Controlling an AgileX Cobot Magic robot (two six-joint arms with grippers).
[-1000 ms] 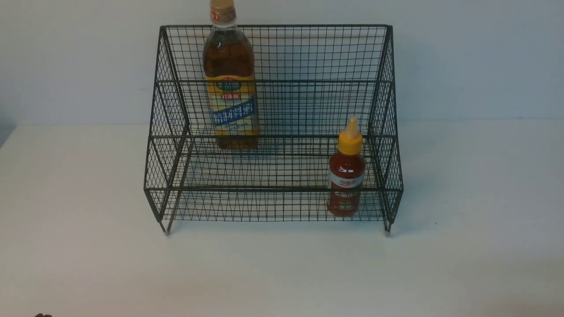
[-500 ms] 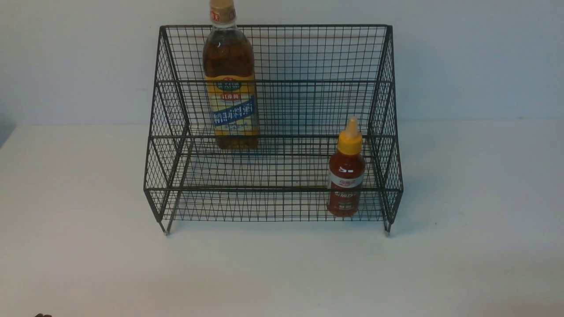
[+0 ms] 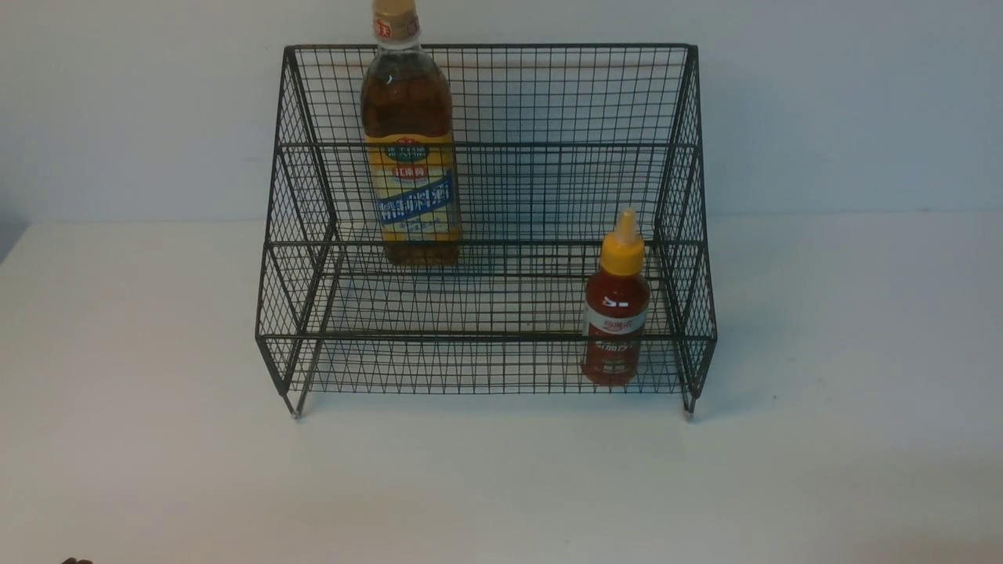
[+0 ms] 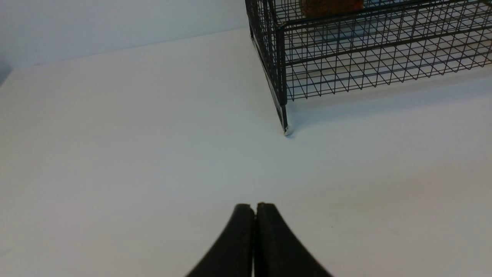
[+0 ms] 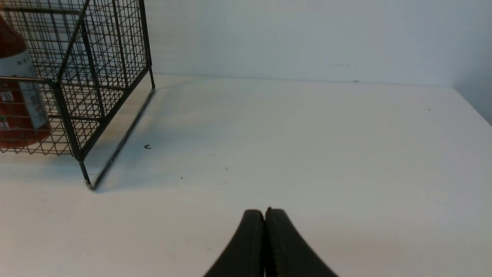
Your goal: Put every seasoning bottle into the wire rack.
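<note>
Tall amber bottle [image 3: 409,133] stands upright on the upper tier of the wire rack [image 3: 486,227], toward its left; small red sauce bottle [image 3: 616,309] upright on the lower tier by the right end (yellow nozzle up). Rack sits on a white table [image 3: 501,478]. Left gripper [image 4: 255,207] and right gripper [image 5: 265,212] hang over bare tabletop well apart from the rack, jaws pressed together, holding nothing.

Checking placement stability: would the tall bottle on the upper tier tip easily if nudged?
Probably. The tall bottle is narrow for its height and stands on open rack mesh. It looks nearly full, so likely heavy; a high push would tip it sooner than a low one.
</note>
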